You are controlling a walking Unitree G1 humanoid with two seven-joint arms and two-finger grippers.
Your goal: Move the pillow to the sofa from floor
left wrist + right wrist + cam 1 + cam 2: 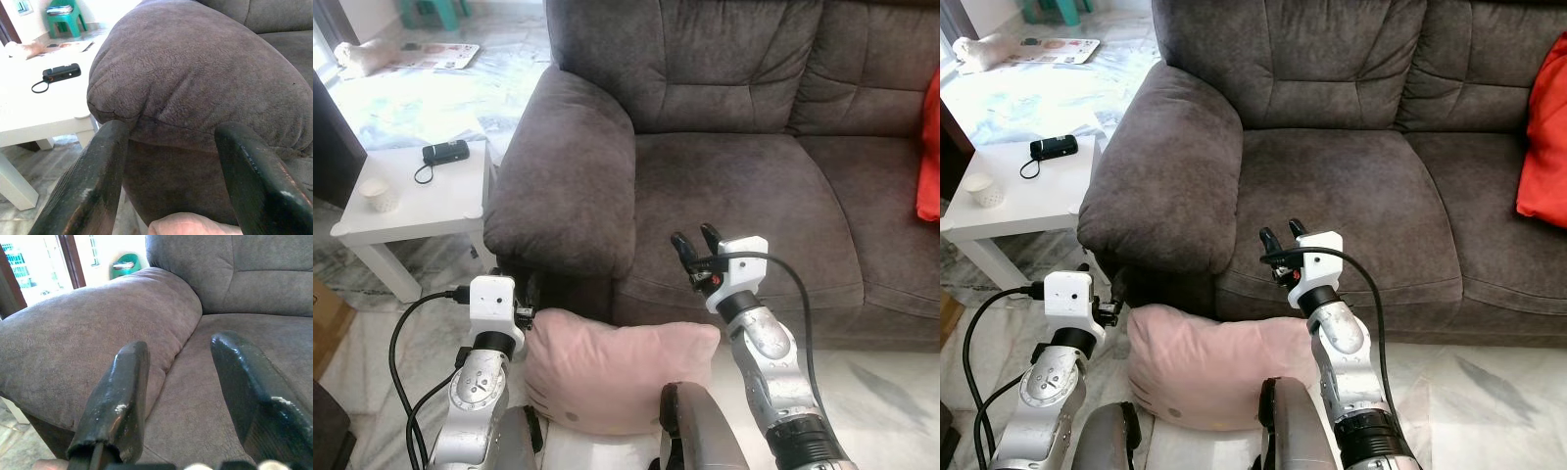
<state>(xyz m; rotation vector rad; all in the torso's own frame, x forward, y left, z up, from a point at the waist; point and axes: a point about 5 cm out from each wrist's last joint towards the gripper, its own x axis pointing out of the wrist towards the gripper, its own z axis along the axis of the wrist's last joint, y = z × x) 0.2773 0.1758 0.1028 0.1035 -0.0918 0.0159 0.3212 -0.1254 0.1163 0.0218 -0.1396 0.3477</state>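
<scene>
My right gripper (696, 238) hangs at centre frame in the head views, its two black fingers spread apart with nothing between them, poised over the front edge of the grey sofa (734, 186) seat. My right wrist view looks between those parted fingers (120, 396) at the seat cushion and the padded armrest (98, 347) beyond.

My left gripper (171, 186) sits low at the lower left of the head views, just beside the foot of the armrest; most of it is hidden there behind its white wrist housing (493, 296). In my left wrist view its fingers (93, 181) stand wide apart, framing the rounded end of the armrest, and they hold nothing.

The pink pillow (607, 370) lies on the floor at the bottom centre of the frame, between my two arms and against the base of the sofa; a sliver of it shows at the lower edge of my left wrist view.

At the upper left, a white side table (450, 201) stands just beside the armrest, carrying a small black device (445, 152) with a cord and a paper cup (380, 195). A red cushion (1542, 147) rests on the sofa at the right edge.
</scene>
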